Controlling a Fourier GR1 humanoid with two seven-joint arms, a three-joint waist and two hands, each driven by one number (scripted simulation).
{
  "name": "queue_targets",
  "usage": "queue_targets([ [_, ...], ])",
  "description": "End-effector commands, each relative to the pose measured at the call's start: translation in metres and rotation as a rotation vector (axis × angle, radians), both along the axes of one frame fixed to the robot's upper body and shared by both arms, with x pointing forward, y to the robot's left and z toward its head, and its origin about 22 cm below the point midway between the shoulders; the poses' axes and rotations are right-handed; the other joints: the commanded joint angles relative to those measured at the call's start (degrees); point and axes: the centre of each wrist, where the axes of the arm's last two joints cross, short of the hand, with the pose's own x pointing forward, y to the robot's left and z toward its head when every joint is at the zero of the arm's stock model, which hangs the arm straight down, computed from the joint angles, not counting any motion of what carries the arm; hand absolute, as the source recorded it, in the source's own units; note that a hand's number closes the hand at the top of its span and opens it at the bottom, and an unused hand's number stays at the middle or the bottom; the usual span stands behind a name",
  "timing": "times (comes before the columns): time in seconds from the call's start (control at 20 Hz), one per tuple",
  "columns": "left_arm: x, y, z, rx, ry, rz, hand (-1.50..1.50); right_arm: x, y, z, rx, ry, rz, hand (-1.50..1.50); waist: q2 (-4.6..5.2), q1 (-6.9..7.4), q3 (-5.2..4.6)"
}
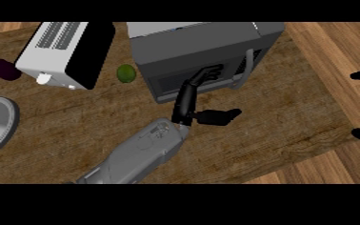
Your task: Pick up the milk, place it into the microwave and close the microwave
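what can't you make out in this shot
Head view:
milk: nowhere in sight. The microwave door shows nothing of the inside, so whether the milk is in there is unknown.
right hand: only black bits at the right edge, the rest cut off.
dark purple thing: cut by the left edge, kind unclear.
round grey rim: mostly cut off at the left edge; plate or sink, unclear.

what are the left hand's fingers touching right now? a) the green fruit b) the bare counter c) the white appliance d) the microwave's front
d: the left hand holds bent fingers against the dark front of the microwave, beside its handle; the green fruit lies apart, off to the left.
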Motion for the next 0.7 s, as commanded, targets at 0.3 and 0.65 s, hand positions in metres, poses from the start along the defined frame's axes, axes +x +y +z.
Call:
queue_targets([
  [0.3, 0.019, -0.004, 0.026, -0.103, 0.012, 0.124, -1.50, 0.010, -0.004, 0.046, -0.133, -0.159, -0.065, 1.50, 1.41, -0.52, 0.08],
  [0.65, 0.018, -0.002, 0.018, -0.107, 0.006, 0.139, -1.50, 0.017, -0.005, 0.052, -0.150, -0.179, -0.085, 1.50, 2.18, -0.06, 0.13],
])
